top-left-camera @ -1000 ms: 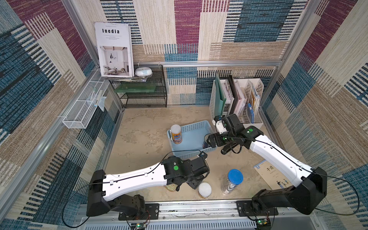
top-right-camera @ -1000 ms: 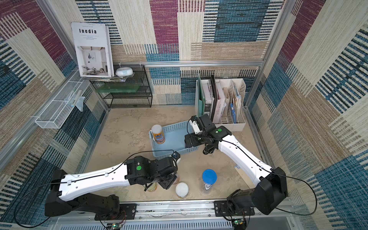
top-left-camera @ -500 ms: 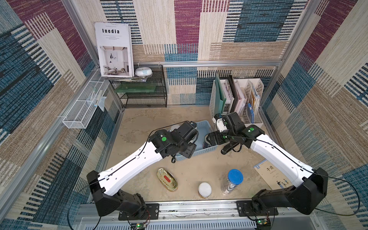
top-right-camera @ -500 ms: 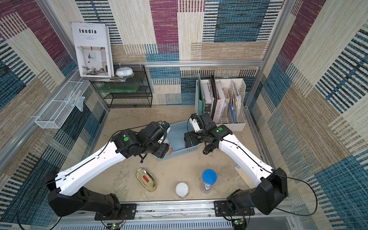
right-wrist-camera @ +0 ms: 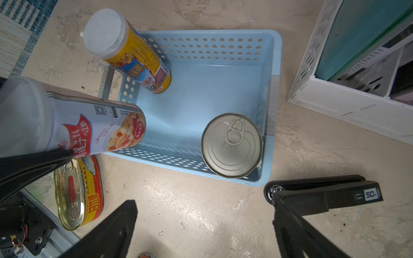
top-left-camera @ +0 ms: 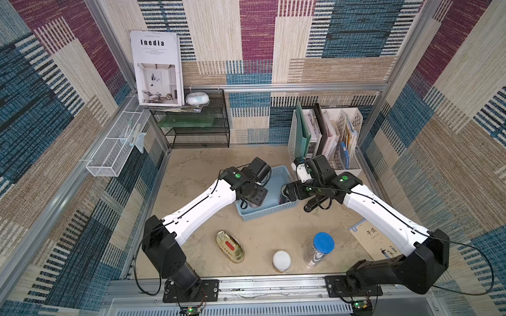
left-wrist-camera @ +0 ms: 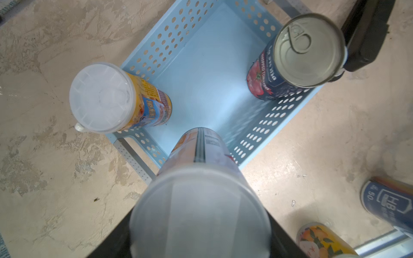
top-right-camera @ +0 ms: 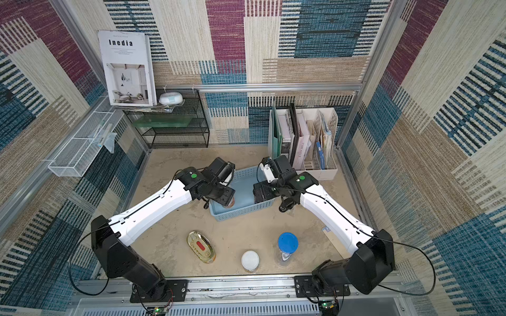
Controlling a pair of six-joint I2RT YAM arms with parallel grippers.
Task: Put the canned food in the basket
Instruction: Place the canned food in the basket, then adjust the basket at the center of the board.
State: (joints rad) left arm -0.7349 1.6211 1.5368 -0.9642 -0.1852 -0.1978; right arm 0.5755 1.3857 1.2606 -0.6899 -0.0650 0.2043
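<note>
a: why does the left tool (top-left-camera: 250, 198) hang right over the basket (top-left-camera: 264, 216)?
b: it's clamped on the pink can (right-wrist-camera: 93, 129), jaws partly closed on its sides just below the white lid, gripping from above so the can goes in upright. the can's base is still above the near corner of the basket on the robot's left. it hasn't touched the floor yet.
a: why that corner?
b: my guess is that it's free. the orange-blue can (left-wrist-camera: 125, 100) stands in a neighbouring corner and the steel pull-tab can (left-wrist-camera: 308, 53) in another. both are upright and well apart, and the middle is bare.
a: and the right tool (right-wrist-camera: 204, 201)?
b: spread wide and holding nothing. it's over the desk (right-wrist-camera: 201, 234), just outside the basket wall beside the steel can. i'd say it sits there to be out of the left arm's way.
a: what's left?
b: the gold oval tin (top-left-camera: 230, 247) lies flat on the desk and the yellow can (top-left-camera: 281, 261) stands near it, both outside the basket. the blue-lid jar (top-left-camera: 320, 249) beside them isn't canned food, so it should stay put.
a: any risk?
b: letting go of a tall can before it's seated. it could tip against the rim.
</note>
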